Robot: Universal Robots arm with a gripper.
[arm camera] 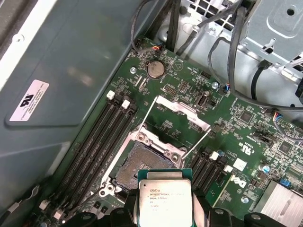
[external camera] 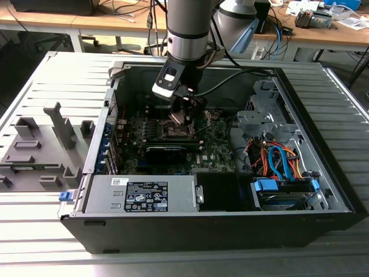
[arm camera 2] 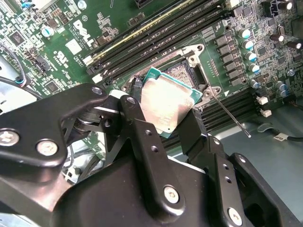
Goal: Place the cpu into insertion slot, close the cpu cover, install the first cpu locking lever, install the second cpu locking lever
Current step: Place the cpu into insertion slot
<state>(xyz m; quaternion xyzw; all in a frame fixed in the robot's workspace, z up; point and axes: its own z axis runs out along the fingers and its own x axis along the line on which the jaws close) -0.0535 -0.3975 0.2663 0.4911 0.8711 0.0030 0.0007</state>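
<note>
Black two-finger gripper (arm camera 2: 165,120) pinches the flat square silver-topped cpu (arm camera 2: 166,100) by its edges, tilted, just over the dark silver-rimmed square insertion slot (arm camera: 142,163). I'd level it, match corners, use no force.

The cpu (arm camera 2: 168,101) top is pale metal with a dull sheen, edged in green board. The slot (arm camera: 142,165) is dark and matt. The cover (arm camera: 182,111) is bare silvery metal. The motherboard (arm camera: 246,127) is glossy green, the case (external camera: 219,231) matt black metal.
</note>
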